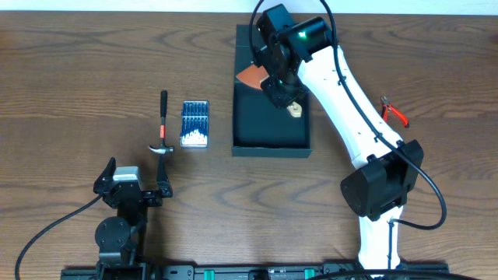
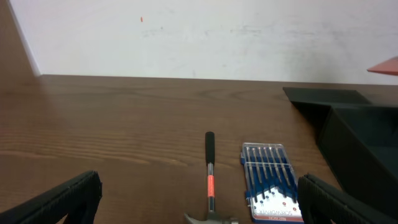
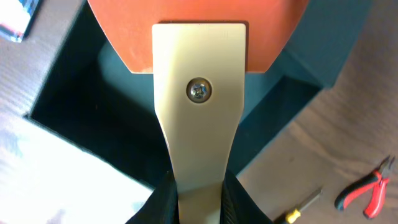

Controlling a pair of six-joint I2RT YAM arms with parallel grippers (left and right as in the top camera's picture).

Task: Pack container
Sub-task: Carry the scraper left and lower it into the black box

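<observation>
The container (image 1: 268, 131), a dark teal-black box, lies open at the table's middle with its flap lid toward the far edge. It also shows at the right of the left wrist view (image 2: 364, 134). My right gripper (image 1: 281, 92) hangs over the box, shut on the cream handle (image 3: 199, 130) of a scraper. The scraper's orange blade (image 1: 250, 78) points over the box's interior (image 3: 87, 106). Low at the near left, my left gripper (image 1: 134, 182) stands wide open and holds nothing. Its fingers (image 2: 68, 199) frame the table in front of it.
A hammer (image 1: 162, 128) and a blue case of silver bits (image 1: 194, 124) lie side by side left of the box, just ahead of the left gripper (image 2: 199, 202). Red-handled pliers (image 1: 394, 113) lie at the right, and the right wrist view shows a yellow-tipped screwdriver (image 3: 300, 207) near them.
</observation>
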